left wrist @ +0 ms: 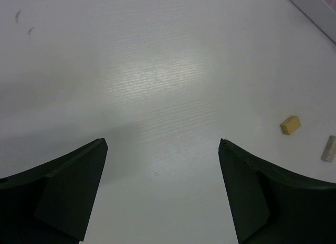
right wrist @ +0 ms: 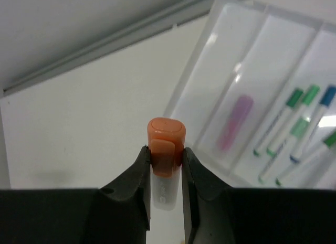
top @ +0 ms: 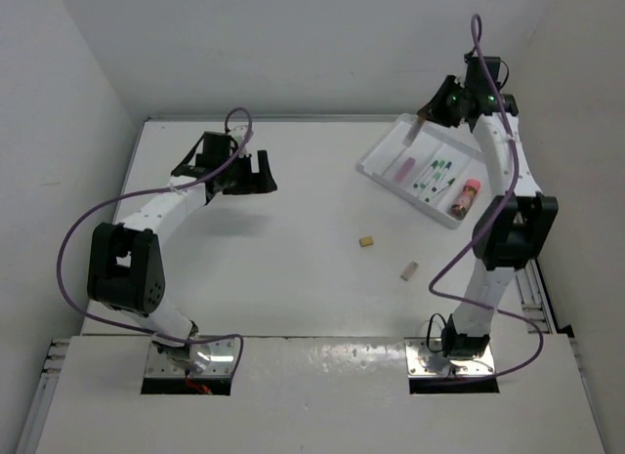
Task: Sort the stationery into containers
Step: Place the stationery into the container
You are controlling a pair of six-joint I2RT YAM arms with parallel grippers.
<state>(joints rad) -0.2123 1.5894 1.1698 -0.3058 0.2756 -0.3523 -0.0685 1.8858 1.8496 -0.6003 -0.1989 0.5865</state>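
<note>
White table [top: 293, 210]: right gripper [right wrist: 167, 165] pinches the orange-capped marker [right wrist: 166, 141] above the tray [right wrist: 231, 44], at its far-left rim (left gripper [left wrist: 163, 143] gapes empty); early release could drop it outside.

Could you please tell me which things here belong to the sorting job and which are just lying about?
Job: tray; orange-capped pen in the right pincer; yellow eraser and tan eraser loose on the table; green-capped markers and lilac stick already in the tray.
Just lying about: purple cable; base plate.
</note>
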